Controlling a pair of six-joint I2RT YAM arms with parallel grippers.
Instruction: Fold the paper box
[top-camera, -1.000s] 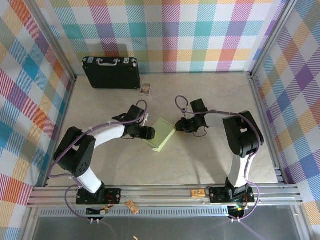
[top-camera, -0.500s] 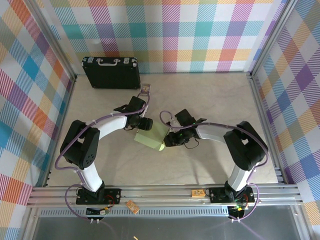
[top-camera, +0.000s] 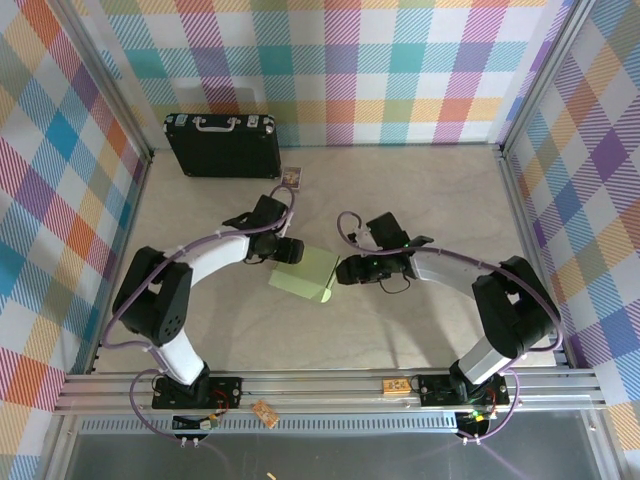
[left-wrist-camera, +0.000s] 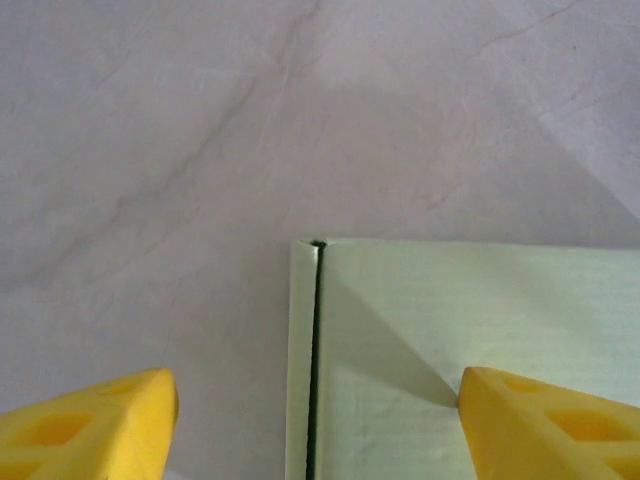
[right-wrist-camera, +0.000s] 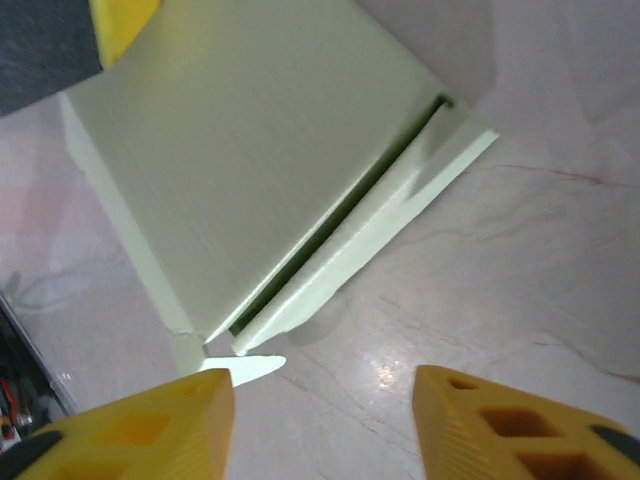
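Observation:
The paper box (top-camera: 305, 272) is a pale green closed box lying mid-table. In the right wrist view the paper box (right-wrist-camera: 240, 150) shows a side flap (right-wrist-camera: 370, 240) standing slightly ajar, with a small tab (right-wrist-camera: 245, 368) poking out at its near corner. My left gripper (top-camera: 290, 250) is at the box's far-left edge. It is open, straddling the edge of the paper box (left-wrist-camera: 450, 340), with one fingertip (left-wrist-camera: 545, 420) resting on the top face and the other over the table. My right gripper (top-camera: 345, 270) is open just right of the box, with bare table between its fingers (right-wrist-camera: 150, 430).
A black briefcase (top-camera: 222, 145) lies at the back left, with a tiny picture card (top-camera: 291, 178) beside it. Checked walls close three sides. An aluminium rail (top-camera: 320, 385) runs along the near edge.
My right gripper has opened and lifted slightly, off the box. The left gripper stays at the box's far-left edge, and the box has settled lower and flatter.

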